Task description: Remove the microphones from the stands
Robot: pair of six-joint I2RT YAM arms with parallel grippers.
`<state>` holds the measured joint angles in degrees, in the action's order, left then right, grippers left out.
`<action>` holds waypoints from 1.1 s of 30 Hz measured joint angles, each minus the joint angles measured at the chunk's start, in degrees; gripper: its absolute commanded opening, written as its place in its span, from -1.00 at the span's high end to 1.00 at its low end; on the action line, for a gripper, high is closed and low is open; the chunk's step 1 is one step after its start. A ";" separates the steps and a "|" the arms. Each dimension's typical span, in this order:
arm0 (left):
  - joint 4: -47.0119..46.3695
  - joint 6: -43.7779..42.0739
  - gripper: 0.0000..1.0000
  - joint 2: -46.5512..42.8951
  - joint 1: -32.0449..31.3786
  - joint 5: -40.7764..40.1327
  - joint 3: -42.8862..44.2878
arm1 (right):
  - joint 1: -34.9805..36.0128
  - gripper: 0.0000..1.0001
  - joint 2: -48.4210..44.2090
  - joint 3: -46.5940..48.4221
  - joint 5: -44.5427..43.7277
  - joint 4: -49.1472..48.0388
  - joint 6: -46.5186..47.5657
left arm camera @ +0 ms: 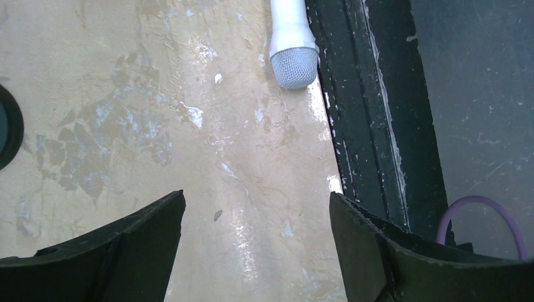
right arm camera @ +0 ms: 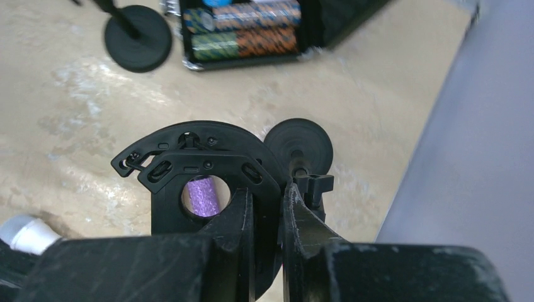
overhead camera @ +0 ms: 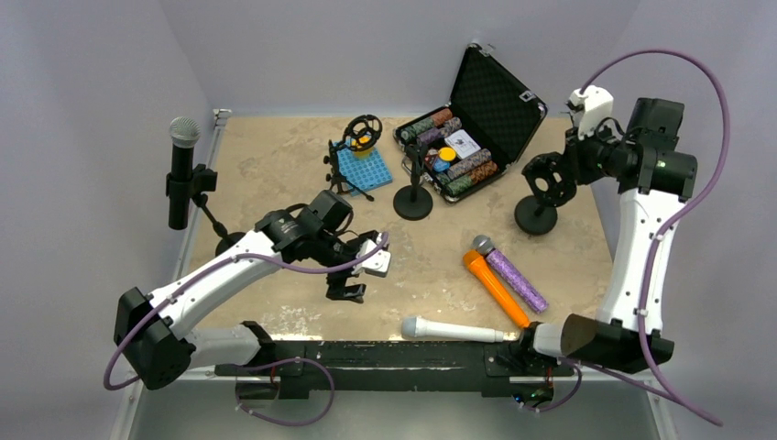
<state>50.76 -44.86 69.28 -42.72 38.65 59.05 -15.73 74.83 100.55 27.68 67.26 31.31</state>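
Note:
A black microphone (overhead camera: 182, 174) with a silver grille stands upright in a clip on a stand (overhead camera: 209, 213) at the table's far left edge. My left gripper (overhead camera: 346, 291) is open and empty, low over the table's near middle, well to the right of that stand. In the left wrist view its fingers (left arm camera: 255, 214) are spread over bare tabletop. My right gripper (overhead camera: 561, 176) is shut on the black ring mount (right arm camera: 201, 170) of an empty stand (overhead camera: 537, 215) at the right; its fingers (right arm camera: 267, 201) pinch the ring's rim.
A white microphone (overhead camera: 454, 330) lies by the near rail (left arm camera: 371, 126); its head shows in the left wrist view (left arm camera: 293, 60). Orange (overhead camera: 495, 287) and purple (overhead camera: 513, 275) microphones lie right of centre. An open chip case (overhead camera: 476, 128), a bare stand (overhead camera: 413, 197) and a ring-mount stand (overhead camera: 359, 147) are at the back.

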 measured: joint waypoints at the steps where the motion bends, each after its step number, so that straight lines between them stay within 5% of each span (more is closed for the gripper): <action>1: -0.13 0.90 -0.82 -0.81 0.07 0.02 0.00 | 1.27 1.00 -1.07 -0.28 1.36 -0.31 1.09; 10: -7.52 13.18 -0.91 -13.75 0.52 -1.38 -4.28 | 16.87 1.00 -11.69 -2.27 15.80 -0.68 9.05; 17: -12.13 16.57 -0.85 -15.80 0.59 -2.14 -5.88 | 26.64 1.00 -15.67 -9.22 25.97 -0.66 12.50; 26: -16.39 19.74 -0.88 -15.23 0.68 -1.55 -7.23 | 44.59 1.00 -11.02 -14.29 27.36 -3.30 16.46; 33: -24.24 26.93 -0.82 -15.15 3.67 1.75 -10.25 | 52.37 1.00 -11.96 -25.68 26.01 -17.55 18.34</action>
<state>26.52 -17.93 54.13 -39.05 40.40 48.80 36.64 62.87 74.87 53.69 49.71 49.65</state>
